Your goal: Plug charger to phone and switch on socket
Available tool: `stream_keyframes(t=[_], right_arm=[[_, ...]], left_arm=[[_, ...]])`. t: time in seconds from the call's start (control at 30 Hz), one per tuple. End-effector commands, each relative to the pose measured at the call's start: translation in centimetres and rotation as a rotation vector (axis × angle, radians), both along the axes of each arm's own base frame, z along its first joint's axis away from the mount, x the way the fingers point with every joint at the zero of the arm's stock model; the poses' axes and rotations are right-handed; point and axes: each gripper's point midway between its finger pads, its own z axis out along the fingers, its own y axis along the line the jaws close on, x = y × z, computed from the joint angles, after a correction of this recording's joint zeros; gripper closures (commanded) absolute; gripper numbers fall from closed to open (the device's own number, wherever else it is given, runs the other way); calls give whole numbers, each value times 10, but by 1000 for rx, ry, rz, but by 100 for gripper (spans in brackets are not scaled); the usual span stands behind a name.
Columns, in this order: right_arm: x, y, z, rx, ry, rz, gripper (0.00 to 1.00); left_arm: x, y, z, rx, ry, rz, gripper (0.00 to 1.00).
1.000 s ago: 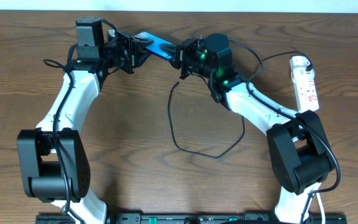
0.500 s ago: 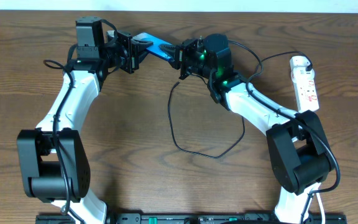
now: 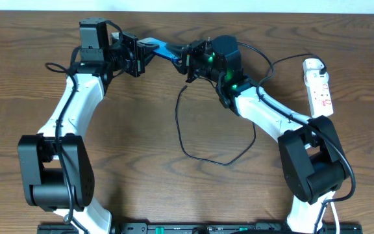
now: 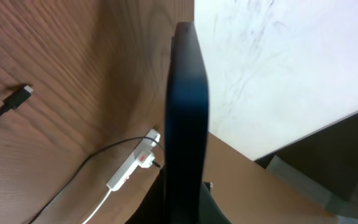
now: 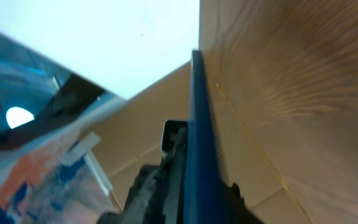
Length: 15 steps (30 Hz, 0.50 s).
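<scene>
Two end effectors meet at one phone (image 3: pixel 167 49) near the tabletop's (image 3: pixel 135 149) far edge. The left end effector (image 3: pixel 144 51) is clamped on it. The right end effector (image 3: pixel 187 57) is at its other end, and I cannot tell its grip. One charger (image 3: pixel 177 123) lies loose in the middle, and one socket (image 3: pixel 320 88) lies far right.

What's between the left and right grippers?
The phone, one end in the shut left gripper, the other at the right gripper. Overhead view shows it; both wrist views see it edge-on.

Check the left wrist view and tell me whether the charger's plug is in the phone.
No, the plug lies free on the table, clearly apart from the phone.
</scene>
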Motion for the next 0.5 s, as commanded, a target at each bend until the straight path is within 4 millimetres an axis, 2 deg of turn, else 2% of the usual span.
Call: stream_keyframes(t=[0.0, 0.17, 0.27, 0.47], right_arm=[[-7, 3, 28, 20, -60, 19, 75], [-6, 2, 28, -8, -99, 25, 68], [-2, -3, 27, -53, -169, 31, 67], [-7, -21, 24, -154, -357, 177, 73]], left_arm=[[3, 6, 14, 41, -81, -8, 93], [5, 17, 14, 100, -150, -29, 93], [5, 27, 13, 137, -191, -46, 93], [0, 56, 23, 159, -322, -126, 93]])
